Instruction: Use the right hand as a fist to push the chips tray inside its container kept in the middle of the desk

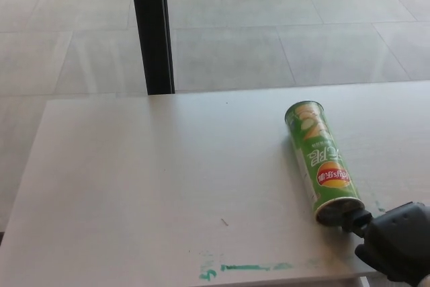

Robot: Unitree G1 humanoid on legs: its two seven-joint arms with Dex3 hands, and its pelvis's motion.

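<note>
1. You had the green cylindrical chips can [322,163] lying on its side on the white desk [154,186], right of the middle, its open mouth facing the near edge.
2. Your black right hand [396,241] sat at that mouth, fingers curled together into a fist, a knuckle touching the rim; the tray itself was hidden, so I judged the push nearly done.
3. The next move called for a short, straight press along the can's axis; your left hand was out of sight.

1 chips can [322,163], 1 robot hand [398,241] (right), 1 desk [148,186].
</note>
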